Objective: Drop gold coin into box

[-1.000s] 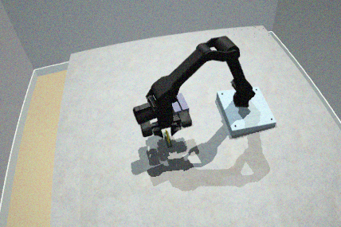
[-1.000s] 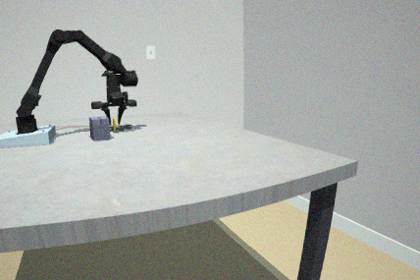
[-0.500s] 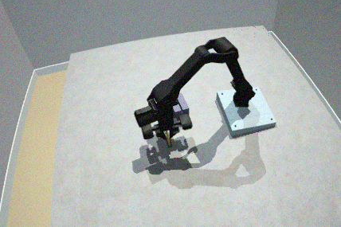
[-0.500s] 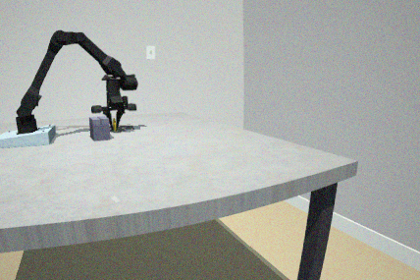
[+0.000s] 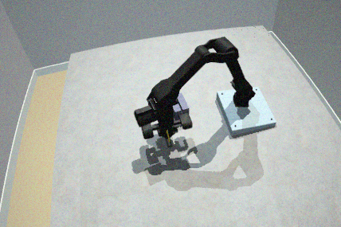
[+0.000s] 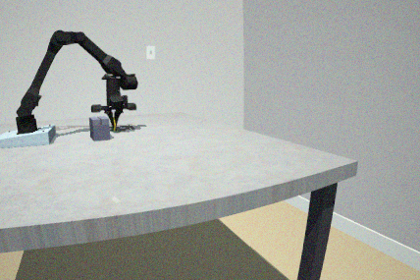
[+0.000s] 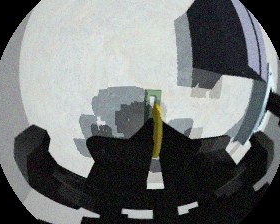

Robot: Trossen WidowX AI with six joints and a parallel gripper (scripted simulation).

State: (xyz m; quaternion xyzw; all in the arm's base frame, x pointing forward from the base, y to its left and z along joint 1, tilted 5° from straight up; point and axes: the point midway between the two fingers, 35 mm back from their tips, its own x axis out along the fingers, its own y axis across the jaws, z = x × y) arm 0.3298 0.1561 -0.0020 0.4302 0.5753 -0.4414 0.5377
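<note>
Tool (image 7: pixel 155 137) is clamped nearly shut on the coin (image 7: pixel 156 129), low over its green holder (image 7: pixel 152 99); lift straight up, keeping the coin vertical for the box (image 6: pixel 99 128).

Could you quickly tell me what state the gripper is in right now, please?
Gripper: shut on the gold coin, which stands on edge between the jaws, just above the dark-green holder.
</note>
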